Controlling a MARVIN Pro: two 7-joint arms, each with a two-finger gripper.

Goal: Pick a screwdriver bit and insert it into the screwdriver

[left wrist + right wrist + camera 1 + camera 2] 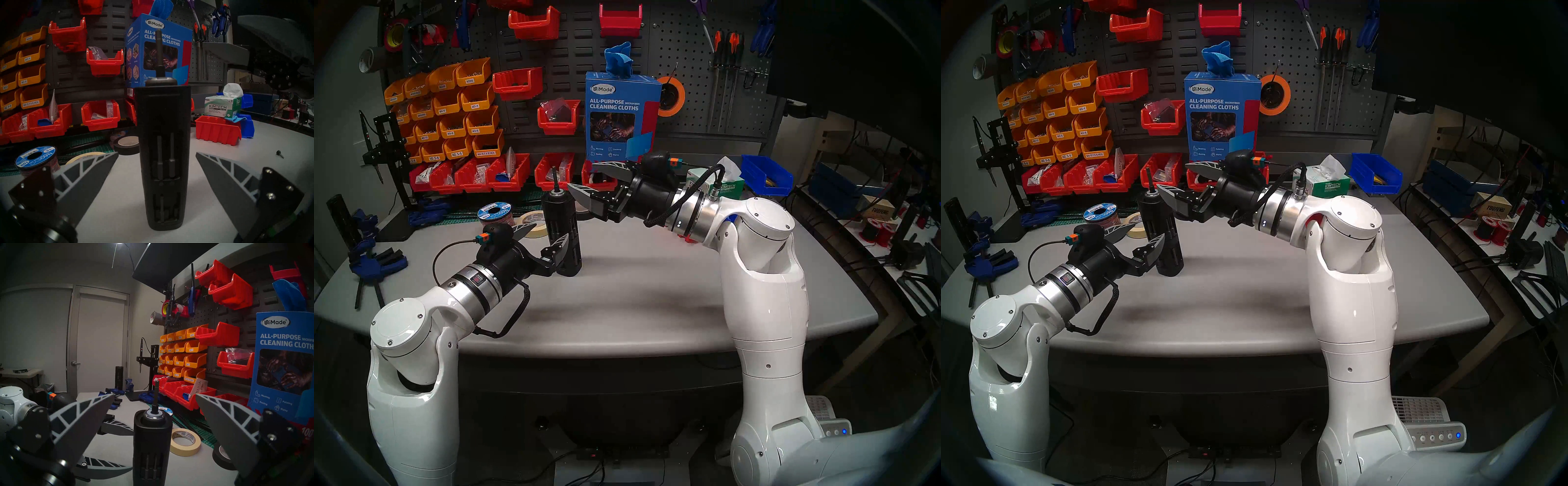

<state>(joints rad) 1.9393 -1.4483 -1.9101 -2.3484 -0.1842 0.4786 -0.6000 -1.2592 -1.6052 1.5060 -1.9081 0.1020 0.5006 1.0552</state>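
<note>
Screwdriver (561, 234) stands upright, bit (554, 175) seemingly seated; both grippers (547, 239) (590, 178) gape, holding nothing.

A workshop: a grey desk (619, 305) backed at 12 o'clock by a pegboard (687, 51) hung with red bins (517, 85) and labelled orange parts bins (449, 115), screwdrivers (726, 47) at 1 o'clock, clamps (375, 261) at 9 o'clock, tape rolls nearby

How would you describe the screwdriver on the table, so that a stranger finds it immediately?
On the grey table, before the red bins, the screwdriver stands upright between the two robot hands. It is the one tall matte-black cylinder with slotted sides, a thin dark bit rising from its silver-ringed top.
</note>
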